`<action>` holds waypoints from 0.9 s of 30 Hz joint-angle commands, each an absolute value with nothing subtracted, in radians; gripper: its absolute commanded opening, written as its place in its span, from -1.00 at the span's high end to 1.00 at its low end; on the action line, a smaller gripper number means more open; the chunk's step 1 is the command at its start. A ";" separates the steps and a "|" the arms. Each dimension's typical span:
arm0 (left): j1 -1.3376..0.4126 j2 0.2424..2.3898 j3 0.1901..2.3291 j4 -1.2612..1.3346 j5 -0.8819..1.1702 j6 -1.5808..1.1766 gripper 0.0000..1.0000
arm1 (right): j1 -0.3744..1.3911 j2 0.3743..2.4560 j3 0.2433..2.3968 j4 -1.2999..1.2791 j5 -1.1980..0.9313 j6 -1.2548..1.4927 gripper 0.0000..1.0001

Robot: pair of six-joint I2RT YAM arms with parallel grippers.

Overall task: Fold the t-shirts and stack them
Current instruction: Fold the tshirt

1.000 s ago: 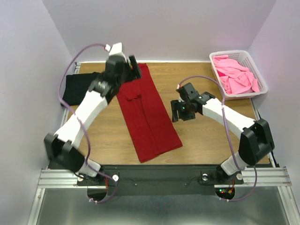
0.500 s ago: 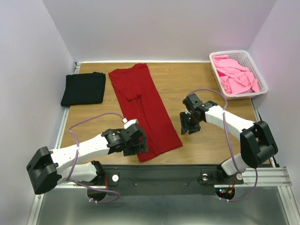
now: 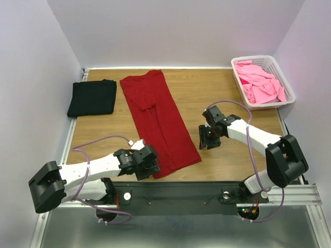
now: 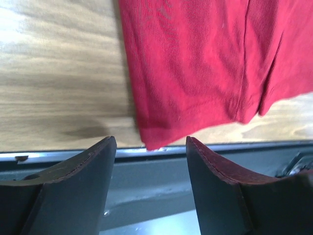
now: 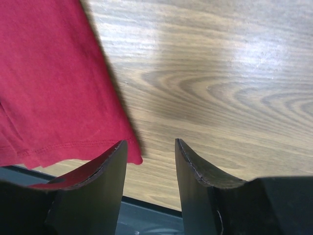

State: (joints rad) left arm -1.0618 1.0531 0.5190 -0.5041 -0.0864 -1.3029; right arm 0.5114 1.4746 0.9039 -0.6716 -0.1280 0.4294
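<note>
A dark red t-shirt [image 3: 160,121] lies folded lengthwise in a long strip from the back of the table to the near edge. My left gripper [image 3: 153,168] is open and empty over its near left corner [image 4: 154,142] at the table's front edge. My right gripper [image 3: 206,140] is open and empty just right of the strip's near right corner [image 5: 132,155]. A folded black t-shirt [image 3: 92,97] lies at the back left. Bright pink t-shirts [image 3: 260,82] are piled in the basket.
A white lattice basket [image 3: 287,85] stands at the back right. The metal rail [image 4: 146,169] runs along the table's near edge right below my left gripper. Bare wood [image 3: 227,98] lies between the red strip and the basket.
My left arm swung from the shirt's far end down to its near left corner, then edged slightly nearer. My right gripper dropped toward the near right corner and has barely moved since.
</note>
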 commanded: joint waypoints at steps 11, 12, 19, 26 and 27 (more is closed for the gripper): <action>-1.141 1.224 0.568 -0.497 -0.187 -1.430 -0.06 | 0.508 1.416 0.861 -0.621 -0.135 0.426 0.02; -1.147 1.224 0.571 -0.502 -0.187 -1.433 -0.02 | 0.508 1.417 0.856 -0.618 -0.137 0.422 0.02; -1.186 1.249 0.612 -0.581 -0.199 -1.448 0.15 | 0.508 1.433 0.828 -0.591 -0.184 0.429 0.02; -1.195 1.201 0.595 -0.614 -0.206 -1.480 0.29 | 0.508 1.440 0.819 -0.584 -0.282 0.405 0.03; -1.195 1.194 0.592 -0.612 -0.206 -1.485 0.29 | 0.508 1.440 0.819 -0.584 -0.288 0.403 0.04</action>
State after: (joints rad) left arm -1.1893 1.2362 0.5903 -0.5385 -0.1699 -1.4467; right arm 0.5114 1.4483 0.8200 -0.6189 -0.2237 0.4259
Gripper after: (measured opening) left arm 0.355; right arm 0.486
